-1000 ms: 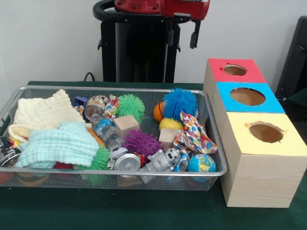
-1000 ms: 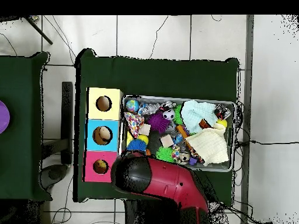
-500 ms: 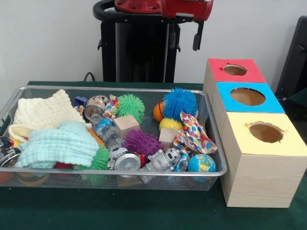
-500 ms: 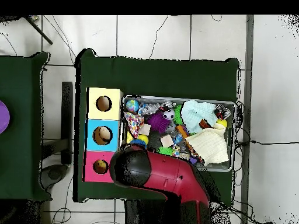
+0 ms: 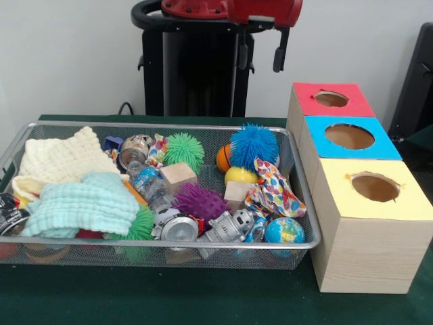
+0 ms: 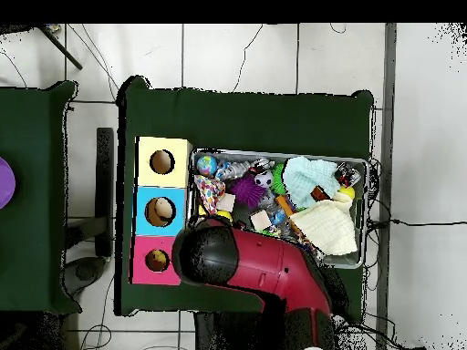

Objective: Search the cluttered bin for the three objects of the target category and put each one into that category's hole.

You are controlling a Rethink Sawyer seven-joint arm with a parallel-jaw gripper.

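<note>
Gripper [image 5: 259, 53] high above bin [image 5: 301, 196], behind blue ball [image 5: 253, 145], beside boxes [image 5: 352, 139]; wide open.

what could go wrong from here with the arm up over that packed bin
1. The bin is crowded: reaching for the blue spiky ball may nudge the orange ball or the patterned cloth beside it.
2. The two knitted cloths could be hiding things underneath.
3. The arm covers the bin's near end from overhead, so that part goes unseen.
</note>
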